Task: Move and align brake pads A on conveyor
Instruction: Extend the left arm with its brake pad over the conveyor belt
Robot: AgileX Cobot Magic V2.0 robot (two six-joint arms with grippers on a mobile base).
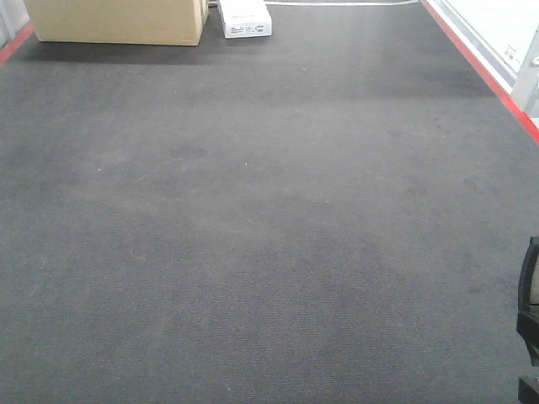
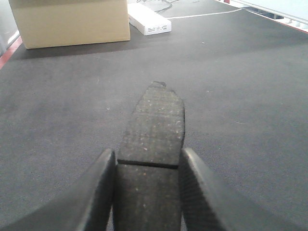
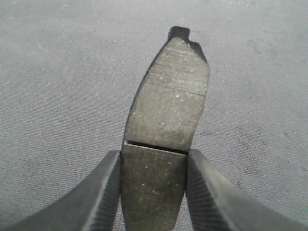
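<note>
In the left wrist view my left gripper (image 2: 147,166) is shut on a dark-grey brake pad A (image 2: 156,122), its two fingers clamped on the long sides just below the cross groove; the pad points away over the conveyor (image 2: 240,96). In the right wrist view my right gripper (image 3: 153,166) is likewise shut on another brake pad A (image 3: 168,101), whose end tab sticks out at the far end above the belt. The front view shows only bare conveyor (image 1: 253,219) and slivers of a black arm part (image 1: 530,311) and of the right gripper's pad at the right edge.
A tan cardboard box (image 1: 118,18) and a white flat box (image 1: 246,18) sit at the far end of the belt, also seen as the cardboard box (image 2: 70,21) and white box (image 2: 149,21). Red edge strips (image 1: 488,71) run along both sides. A white cable (image 2: 207,13) lies behind.
</note>
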